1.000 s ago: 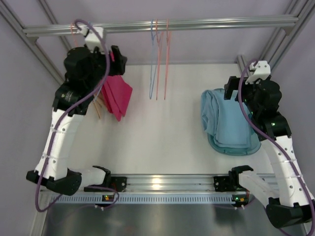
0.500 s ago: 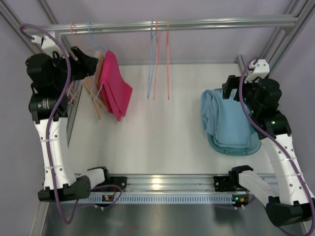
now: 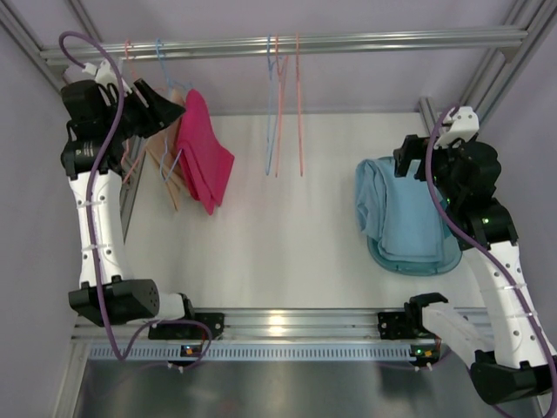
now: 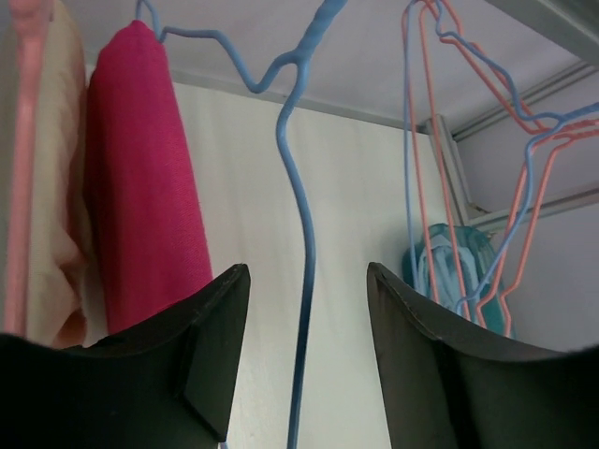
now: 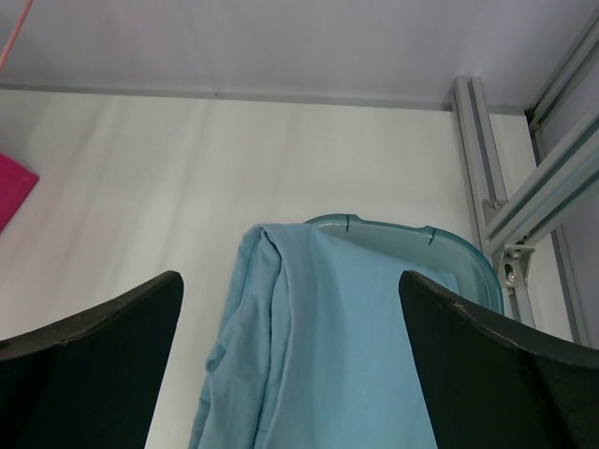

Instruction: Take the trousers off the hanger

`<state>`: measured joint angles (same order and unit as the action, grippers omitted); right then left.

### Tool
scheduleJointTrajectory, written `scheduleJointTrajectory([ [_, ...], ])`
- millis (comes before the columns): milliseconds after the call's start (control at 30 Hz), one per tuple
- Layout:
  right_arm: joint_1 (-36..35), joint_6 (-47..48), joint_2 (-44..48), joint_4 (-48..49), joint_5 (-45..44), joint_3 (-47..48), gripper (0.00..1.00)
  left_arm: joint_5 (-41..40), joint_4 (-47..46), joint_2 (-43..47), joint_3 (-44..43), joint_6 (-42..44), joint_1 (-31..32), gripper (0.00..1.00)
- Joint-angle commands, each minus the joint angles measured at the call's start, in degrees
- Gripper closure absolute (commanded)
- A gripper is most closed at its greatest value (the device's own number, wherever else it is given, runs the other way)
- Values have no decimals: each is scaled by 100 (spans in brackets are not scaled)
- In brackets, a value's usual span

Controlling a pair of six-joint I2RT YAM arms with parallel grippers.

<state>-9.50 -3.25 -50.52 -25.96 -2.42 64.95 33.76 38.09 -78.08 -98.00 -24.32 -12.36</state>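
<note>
Left pincer (image 4: 306,267): raised to the left end of the rail (image 3: 348,42), jaws partly apart and holding nothing; the thin stem of a blue hanger (image 4: 295,187) ran down through the gap between the two fingers, touching neither as far as the wrist view showed.

Right pincer (image 5: 290,276): spread wide and empty, poised over the far edge of the light blue trousers (image 5: 328,327) without touching them.

Magenta trousers (image 4: 140,168): hung folded double at the left end of the rail, just right of the left pincer's fingers, with the blue hanger's wire bending away from the top of the fold; seen from above, the cloth (image 3: 204,161) draped down and to the right of the arm.

Light blue trousers: off the rail, lying in a loose heap across a shallow teal basin (image 3: 418,270) on the right side of the table (image 3: 287,235), the cloth spilling over the basin's left rim.

Beige cloth (image 4: 61,187): hung close beside the magenta pair, on its left, next to a pink hanger at the frame's edge.

Bare hangers (image 3: 283,104): a cluster of blue and salmon wire ones dangled from the middle of the rail, well apart from both pairs.

Arms: left one reached up steeply from its base; right one bent over the basin.
</note>
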Motion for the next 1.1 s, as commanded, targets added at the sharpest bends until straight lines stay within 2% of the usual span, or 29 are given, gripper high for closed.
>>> scheduleJointTrajectory([
  [0, 88, -53, 95, 179, 48, 97, 1, 666, -556, -49, -290, -493, -30, 43],
  [67, 88, -71, 86, 205, 57, 88, 1, 877, -670, -84, -255, -688, -21, 49],
  [233, 88, -89, 69, 196, 74, 97, 1, 1335, -1338, -163, -9, -1435, -21, 56],
  [567, 88, -141, 51, 205, 101, 115, 1, 1669, -2129, -401, 202, -2682, -21, 64],
  [833, 106, -159, 16, 214, 136, 115, 1, 1774, -2463, -401, 386, -3158, -12, 76],
  [1067, 106, -168, -10, 223, 206, 115, 0, 1722, -3113, -251, 360, -3290, 23, 97],
])
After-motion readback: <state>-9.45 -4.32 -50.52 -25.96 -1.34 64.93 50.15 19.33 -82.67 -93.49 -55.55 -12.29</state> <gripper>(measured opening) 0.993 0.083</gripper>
